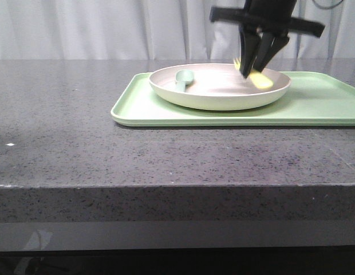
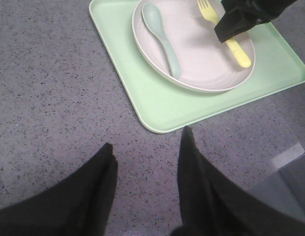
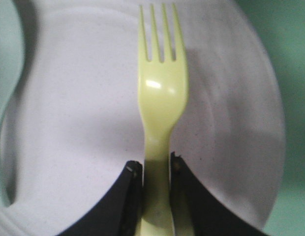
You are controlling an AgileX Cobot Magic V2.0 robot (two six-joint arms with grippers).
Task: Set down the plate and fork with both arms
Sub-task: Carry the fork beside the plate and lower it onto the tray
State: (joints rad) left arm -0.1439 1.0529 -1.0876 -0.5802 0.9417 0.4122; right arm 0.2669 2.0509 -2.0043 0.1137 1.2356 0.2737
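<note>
The off-white plate (image 1: 219,95) rests on a light green tray (image 1: 320,103), seen from above in the left wrist view as plate (image 2: 201,59) on tray (image 2: 157,101). The yellow fork (image 1: 261,81) is held up over the plate's right side. My right gripper (image 1: 255,71) comes down from above and is shut on the handle. The right wrist view shows the fork (image 3: 162,93) over the plate (image 3: 69,98), tines pointing away from the gripper (image 3: 155,164), both fingers against the handle. My left gripper (image 2: 148,140) is open over bare table near the tray's corner, holding nothing.
A pale grey-green spoon (image 1: 182,77) lies on the plate's left side, also visible as the spoon (image 2: 162,34) in the left wrist view. The dark speckled tabletop (image 1: 80,114) stretches left of and in front of the tray. A curtain hangs behind.
</note>
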